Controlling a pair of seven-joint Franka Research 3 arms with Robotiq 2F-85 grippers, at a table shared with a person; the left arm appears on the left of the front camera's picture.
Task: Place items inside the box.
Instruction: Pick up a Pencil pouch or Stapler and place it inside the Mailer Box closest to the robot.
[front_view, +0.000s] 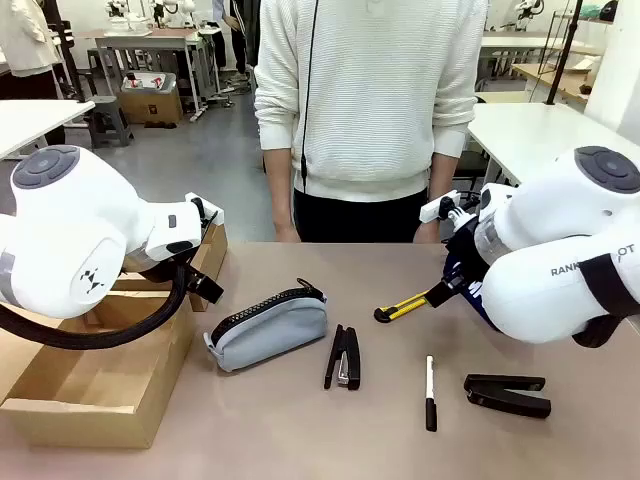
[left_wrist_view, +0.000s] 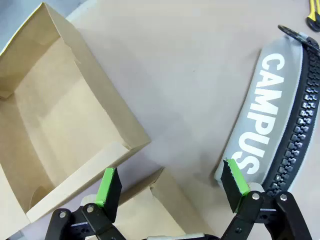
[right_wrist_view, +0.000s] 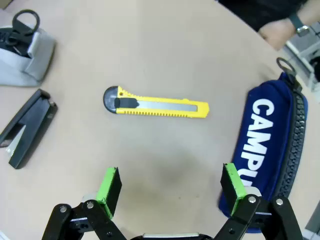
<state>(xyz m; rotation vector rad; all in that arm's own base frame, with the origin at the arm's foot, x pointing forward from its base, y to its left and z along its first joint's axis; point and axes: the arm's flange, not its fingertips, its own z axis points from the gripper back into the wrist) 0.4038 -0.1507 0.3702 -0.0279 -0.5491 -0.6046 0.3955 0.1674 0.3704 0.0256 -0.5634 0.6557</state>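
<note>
The open cardboard box stands at the table's left, under my left arm. My left gripper hangs open between the box and the grey-blue zip pouch, which bears white "CAMPUS" print and lies at the table's middle. Over bare table my right gripper is open, nothing between its fingers. Just ahead of it lies the yellow-and-black utility knife, and beside one finger the navy "CAMPUS" pouch. A black stapler, a black-and-white marker and a second stapler lie in front.
A person in a white sweater stands at the far edge, one hand with a wristwatch resting near the navy pouch. The box's flaps stick out toward the left gripper. Bare table lies between the items.
</note>
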